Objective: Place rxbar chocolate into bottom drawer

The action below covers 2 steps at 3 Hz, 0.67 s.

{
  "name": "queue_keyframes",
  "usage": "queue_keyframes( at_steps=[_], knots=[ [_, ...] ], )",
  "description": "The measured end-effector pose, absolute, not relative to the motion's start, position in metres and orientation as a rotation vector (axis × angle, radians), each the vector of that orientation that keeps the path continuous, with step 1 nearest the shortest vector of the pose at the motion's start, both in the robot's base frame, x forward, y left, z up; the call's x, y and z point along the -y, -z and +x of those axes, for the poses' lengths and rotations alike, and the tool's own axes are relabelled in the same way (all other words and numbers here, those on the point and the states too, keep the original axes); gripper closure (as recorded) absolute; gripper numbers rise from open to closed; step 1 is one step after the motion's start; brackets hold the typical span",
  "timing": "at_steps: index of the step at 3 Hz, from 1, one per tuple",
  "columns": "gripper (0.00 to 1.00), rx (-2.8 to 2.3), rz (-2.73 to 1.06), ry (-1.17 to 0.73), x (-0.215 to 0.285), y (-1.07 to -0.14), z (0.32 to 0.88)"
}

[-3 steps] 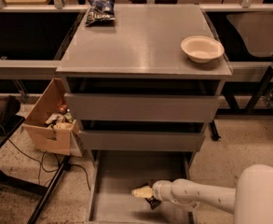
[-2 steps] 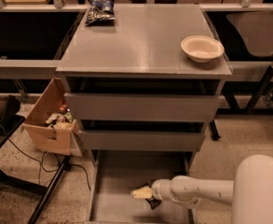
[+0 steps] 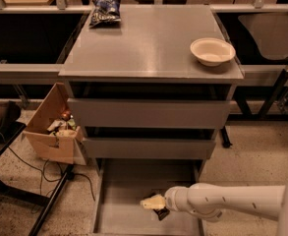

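The gripper sits inside the open bottom drawer.
Its fingers are wide open over the dark rxbar chocolate near the drawer's right wall.

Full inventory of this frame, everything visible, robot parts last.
cabinet: 1, grey, centre of view
snack bag: 1, blue-and-white, back left of the cabinet top
bowl: 1, cream, right side of the cabinet top
top drawer: 1, grey, shut
middle drawer: 1, grey, shut
bottom drawer: 1, grey, pulled open, lowest
rxbar chocolate: 1, dark, inside the bottom drawer at the gripper
cardboard box: 1, brown, on the floor left of the cabinet, small items inside
cables: several, black, on the floor lower left
arm: 1, white, reaching in from the lower right
gripper: 1, cream, inside the bottom drawer
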<state>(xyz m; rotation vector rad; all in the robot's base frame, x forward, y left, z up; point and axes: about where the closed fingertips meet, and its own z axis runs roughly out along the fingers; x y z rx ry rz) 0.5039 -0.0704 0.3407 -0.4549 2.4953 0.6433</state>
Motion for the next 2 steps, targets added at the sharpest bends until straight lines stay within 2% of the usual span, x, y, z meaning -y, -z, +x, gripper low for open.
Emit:
queue_keyframes(
  at_steps=[1,2],
  knots=[
    [0.0,-2.457,-0.357,-0.597,0.048,-0.411,0.491],
    [0.0,-2.443,-0.346,-0.554,-0.012,-0.464,0.47]
  ],
)
